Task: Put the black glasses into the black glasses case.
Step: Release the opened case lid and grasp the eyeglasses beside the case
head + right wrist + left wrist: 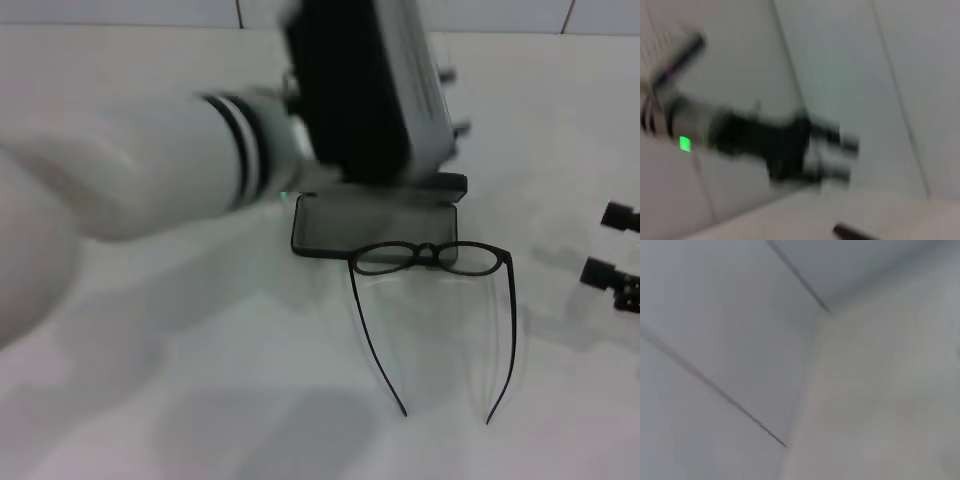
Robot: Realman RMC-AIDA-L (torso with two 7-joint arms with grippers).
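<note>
Glasses (430, 258) rest against the open case (372, 226); left gripper (455, 100) overhead, fingers' state unclear.

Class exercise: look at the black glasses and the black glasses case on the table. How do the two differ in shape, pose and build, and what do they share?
The black glasses are a thin wire-like frame with clear lenses; the black glasses case is a solid rectangular box with rounded corners.
The glasses lie unfolded, temple arms stretched toward the robot; the case lies open, lid raised behind its tray.
The glasses sit nearer the robot, front rim overlapping the case's near edge in the head view.
Both are black and rest on the white table.
</note>
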